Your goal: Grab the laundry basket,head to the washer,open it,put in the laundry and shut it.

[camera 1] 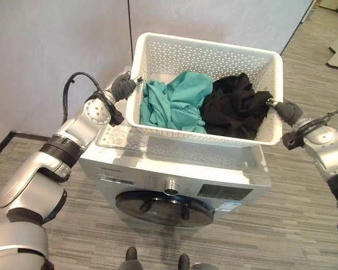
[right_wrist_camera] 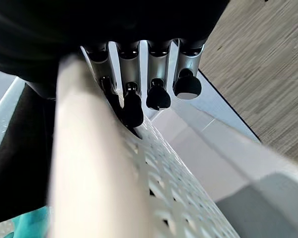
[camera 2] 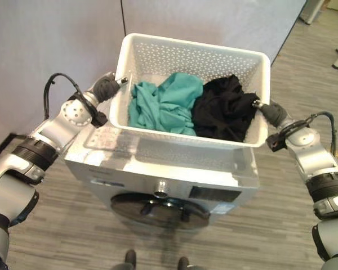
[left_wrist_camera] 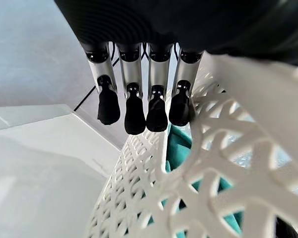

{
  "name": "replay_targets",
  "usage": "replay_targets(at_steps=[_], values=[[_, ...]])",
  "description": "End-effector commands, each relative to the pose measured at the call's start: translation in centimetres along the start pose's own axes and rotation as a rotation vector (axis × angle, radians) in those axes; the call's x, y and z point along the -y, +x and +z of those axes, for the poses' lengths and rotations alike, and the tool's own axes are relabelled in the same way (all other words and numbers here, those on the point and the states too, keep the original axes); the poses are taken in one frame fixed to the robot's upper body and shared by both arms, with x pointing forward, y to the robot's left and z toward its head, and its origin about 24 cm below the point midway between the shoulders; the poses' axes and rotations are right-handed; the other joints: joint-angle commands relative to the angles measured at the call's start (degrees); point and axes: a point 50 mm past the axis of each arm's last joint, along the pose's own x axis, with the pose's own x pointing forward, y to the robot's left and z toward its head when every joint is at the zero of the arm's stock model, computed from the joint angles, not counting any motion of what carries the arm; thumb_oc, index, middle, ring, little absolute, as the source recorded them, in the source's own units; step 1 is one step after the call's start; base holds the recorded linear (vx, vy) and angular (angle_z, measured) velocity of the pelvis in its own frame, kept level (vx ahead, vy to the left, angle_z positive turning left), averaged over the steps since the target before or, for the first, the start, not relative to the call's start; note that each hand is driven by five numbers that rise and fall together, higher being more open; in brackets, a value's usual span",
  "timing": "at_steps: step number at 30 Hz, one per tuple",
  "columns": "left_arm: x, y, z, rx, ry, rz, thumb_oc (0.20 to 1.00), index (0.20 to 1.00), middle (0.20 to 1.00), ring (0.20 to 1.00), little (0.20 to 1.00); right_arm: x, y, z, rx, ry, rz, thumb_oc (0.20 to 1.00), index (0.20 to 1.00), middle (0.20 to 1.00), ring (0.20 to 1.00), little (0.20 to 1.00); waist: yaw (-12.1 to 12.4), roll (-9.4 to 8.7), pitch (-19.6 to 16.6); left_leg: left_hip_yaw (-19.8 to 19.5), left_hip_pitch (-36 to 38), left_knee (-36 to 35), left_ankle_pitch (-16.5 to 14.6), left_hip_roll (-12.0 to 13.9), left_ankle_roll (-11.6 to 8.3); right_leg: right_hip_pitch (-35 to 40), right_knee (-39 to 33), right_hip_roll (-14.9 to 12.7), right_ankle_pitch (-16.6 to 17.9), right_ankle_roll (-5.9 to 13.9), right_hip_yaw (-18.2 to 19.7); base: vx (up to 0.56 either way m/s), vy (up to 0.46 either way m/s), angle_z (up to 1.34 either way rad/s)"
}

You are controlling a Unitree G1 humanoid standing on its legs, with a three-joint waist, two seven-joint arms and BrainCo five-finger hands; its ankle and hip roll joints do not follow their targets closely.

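1. The left hand (camera 1: 124, 86) sits at the left short end of the laundry basket (camera 1: 208, 56). In the left wrist view its fingers (left_wrist_camera: 134, 114) curl down over the rim, so it holds that end.
2. The right hand (camera 1: 285, 111) sits at the opposite short end. In the right wrist view its fingers (right_wrist_camera: 133, 110) hook under the rim and grip it.
3. The basket lies between the two hands, with its long axis running from hand to hand. Neither hand is nearer; each holds one end.
4. The basket is above the top of the washer (camera 1: 174, 169), towards its back edge. Whether its base rests on the top or hangs just over it cannot be told.
5. The washer door (camera 1: 163, 207) faces the robot, below the basket, and is closed. Judgement: the basket must be set down before a hand is free to open it.
6. Count: one basket, one washer, two heaps of laundry in the basket, one teal garment (camera 1: 174, 101) on the left side and one black garment (camera 1: 234, 107) on the right side, touching each other.
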Motion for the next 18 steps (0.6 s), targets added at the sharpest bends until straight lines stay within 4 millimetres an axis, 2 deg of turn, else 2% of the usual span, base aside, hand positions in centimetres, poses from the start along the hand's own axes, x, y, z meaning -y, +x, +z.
replay_targets(at_steps=[1,6,7,8,9,12,18], values=[[-6.1,-0.4,-1.5,-0.085,-0.033,0.210,0.200,0.200,0.200,0.200,0.200,0.7,-0.9,-3.0,-0.149,-0.069,0.019,0.200,0.200,0.200,0.200,0.200,4.27,2.35,-2.87,1.16,1.89,2.66,-4.87,3.38,-0.24,-2.09,5.50,-2.30,-4.25,3.05,-1.56,0.05,0.051,-0.03],[-6.5,-0.6,-2.9,-0.181,0.038,0.167,0.200,0.200,0.200,0.200,0.200,1.5,-1.4,-3.7,-0.221,-0.121,0.068,0.200,0.200,0.200,0.200,0.200,4.49,1.90,-3.00,1.47,2.85,1.65,-5.09,3.35,-0.03,-2.11,5.83,-2.43,-4.34,3.62,-2.09,0.03,0.028,0.06],[-6.5,-0.7,-3.3,-0.202,0.058,0.145,0.200,0.200,0.200,0.200,0.200,1.7,-1.4,-3.7,-0.230,-0.130,0.077,0.313,0.313,0.313,0.313,0.313,4.55,1.86,-3.01,1.56,3.06,1.48,-5.13,3.38,-0.01,-2.16,5.99,-2.42,-4.36,3.71,-2.13,0.01,0.012,0.09],[-6.6,-0.8,-3.5,-0.212,0.068,0.139,0.366,0.366,0.366,0.366,0.366,2.0,-1.4,-3.7,-0.242,-0.142,0.079,0.504,0.504,0.504,0.504,0.504,4.63,1.85,-3.08,1.64,3.31,1.24,-5.15,3.41,0.02,-2.12,6.02,-2.44,-4.38,3.80,-2.12,0.02,0.009,0.05],[-6.8,-0.9,-3.7,-0.224,0.077,0.139,1.000,1.000,1.000,1.000,1.000,2.1,-1.3,-3.8,-0.256,-0.151,0.082,1.000,1.000,1.000,1.000,1.000,4.70,1.87,-3.07,1.79,3.61,1.07,-5.15,3.47,0.00,-2.01,6.05,-2.45,-4.36,3.85,-2.20,0.00,0.000,0.00],[-7.1,-1.1,-4.6,-0.277,0.095,0.133,1.000,1.000,1.000,1.000,1.000,2.5,-0.9,-3.7,-0.269,-0.148,0.064,1.000,1.000,1.000,1.000,1.000,4.86,2.10,-3.09,2.00,4.18,0.72,-5.22,3.52,0.04,-1.96,6.04,-2.48,-4.34,4.03,-2.35,0.00,0.003,-0.01],[-7.6,-1.2,-4.6,-0.279,0.108,0.154,1.000,1.000,1.000,1.000,1.000,3.0,-0.6,-3.2,-0.264,-0.144,0.045,1.000,1.000,1.000,1.000,1.000,4.53,2.42,-3.22,1.94,4.45,0.17,-5.20,3.53,-0.09,-1.94,6.29,-2.53,-4.64,4.10,-2.81,0.00,0.001,-0.01]])
